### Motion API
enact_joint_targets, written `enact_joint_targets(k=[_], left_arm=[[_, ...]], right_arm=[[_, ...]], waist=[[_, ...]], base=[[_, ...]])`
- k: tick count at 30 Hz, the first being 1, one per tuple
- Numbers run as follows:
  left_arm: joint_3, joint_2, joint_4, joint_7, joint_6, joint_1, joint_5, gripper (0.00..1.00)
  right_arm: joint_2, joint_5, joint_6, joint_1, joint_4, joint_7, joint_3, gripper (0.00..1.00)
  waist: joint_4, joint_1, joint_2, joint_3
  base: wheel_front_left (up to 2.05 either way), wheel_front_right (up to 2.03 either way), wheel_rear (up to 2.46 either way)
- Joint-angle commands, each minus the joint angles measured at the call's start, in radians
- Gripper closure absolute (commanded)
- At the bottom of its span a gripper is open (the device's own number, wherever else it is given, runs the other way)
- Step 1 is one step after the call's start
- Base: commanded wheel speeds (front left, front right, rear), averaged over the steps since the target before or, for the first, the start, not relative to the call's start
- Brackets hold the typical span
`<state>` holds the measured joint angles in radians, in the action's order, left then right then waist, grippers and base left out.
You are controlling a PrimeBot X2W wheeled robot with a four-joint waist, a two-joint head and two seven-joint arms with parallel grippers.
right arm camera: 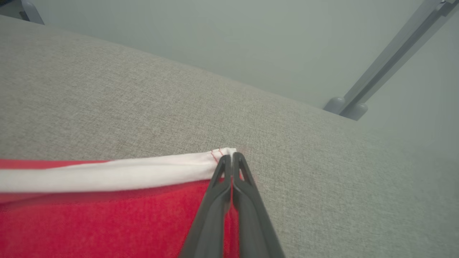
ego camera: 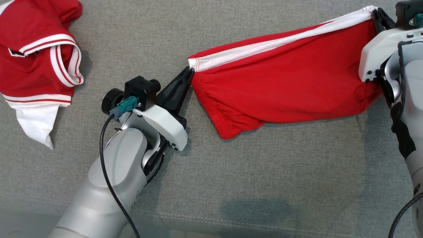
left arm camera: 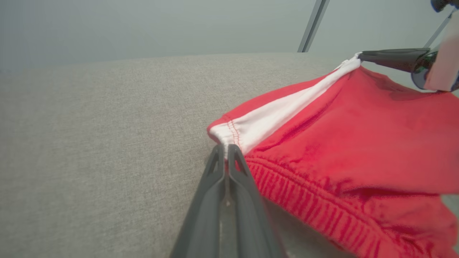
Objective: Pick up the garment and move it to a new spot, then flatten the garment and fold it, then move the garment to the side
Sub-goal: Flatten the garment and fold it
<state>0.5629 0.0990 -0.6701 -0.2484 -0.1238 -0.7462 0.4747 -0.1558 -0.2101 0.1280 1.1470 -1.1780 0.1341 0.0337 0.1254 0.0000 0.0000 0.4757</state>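
Observation:
The garment (ego camera: 284, 86) is red with a white side stripe and hangs stretched between my two grippers above the grey cloth surface. My left gripper (ego camera: 189, 71) is shut on its left corner, where the white stripe ends. In the left wrist view the left gripper (left arm camera: 226, 147) pinches that white hem of the garment (left arm camera: 358, 143). My right gripper (ego camera: 376, 15) is shut on the far right corner at the top right. The right wrist view has the right gripper (right arm camera: 232, 156) clamped on the white hem of the garment (right arm camera: 107, 208).
A second red and white garment (ego camera: 36, 62) lies crumpled at the far left of the grey fabric surface (ego camera: 231, 172). A seam runs along the near edge of that surface. A pale metal bar (right arm camera: 391, 57) stands beyond the far edge.

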Motion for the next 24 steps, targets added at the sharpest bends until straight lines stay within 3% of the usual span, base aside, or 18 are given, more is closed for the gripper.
enact_joint_targets(k=[1,5,6,7,8,10,12,21,24], left_arm=[[-0.029,0.023,0.021,-0.013,-0.006,-0.03,-0.008,1.0],[-0.029,0.02,0.031,-0.013,-0.007,-0.026,-0.013,1.0],[-0.029,0.02,0.033,-0.013,-0.007,-0.025,-0.013,0.98],[-0.029,0.021,0.034,-0.013,-0.007,-0.024,-0.014,0.75],[-0.03,0.021,0.035,-0.013,-0.007,-0.024,-0.015,0.56],[-0.03,0.02,0.035,-0.013,-0.007,-0.022,-0.019,0.41],[-0.033,0.02,0.032,-0.013,-0.007,-0.019,-0.022,0.0],[-0.087,0.02,0.028,-0.013,0.003,0.008,-0.055,0.0],[-0.119,0.025,0.05,-0.013,0.016,0.037,-0.065,0.0]], right_arm=[[0.014,-0.012,0.003,0.014,0.012,0.015,-0.001,1.0],[0.014,-0.035,0.003,0.022,-0.017,0.022,0.03,1.0],[0.016,-0.04,0.003,0.023,-0.022,0.024,0.038,0.76],[0.018,-0.046,0.003,0.024,-0.026,0.026,0.044,0.52],[0.021,-0.051,0.003,0.024,-0.029,0.03,0.051,0.0],[0.025,-0.064,0.003,0.023,-0.033,0.038,0.061,0.0],[0.03,-0.077,0.003,0.022,-0.032,0.053,0.07,0.0],[0.071,-0.052,0.003,-0.017,0.008,0.124,0.106,0.0],[0.083,-0.02,0.003,-0.062,0.081,0.127,0.085,0.0]], waist=[[0.002,0.0,0.0,0.001],[0.006,0.0,0.0,0.001],[0.006,0.0,0.0,0.001],[0.005,0.0,0.0,0.0],[0.003,0.0,0.0,-0.001],[-0.001,0.0,0.0,-0.005],[-0.006,0.0,0.0,-0.011],[-0.033,0.0,0.0,-0.067],[-0.042,0.0,0.0,-0.092]], base=[[0.0,0.0,0.0],[0.0,0.0,0.0],[0.0,0.0,0.0],[0.0,0.0,0.0],[0.0,0.0,0.0],[0.0,0.0,0.0],[0.0,0.0,0.0],[0.0,0.0,0.0],[0.0,0.0,0.0]])
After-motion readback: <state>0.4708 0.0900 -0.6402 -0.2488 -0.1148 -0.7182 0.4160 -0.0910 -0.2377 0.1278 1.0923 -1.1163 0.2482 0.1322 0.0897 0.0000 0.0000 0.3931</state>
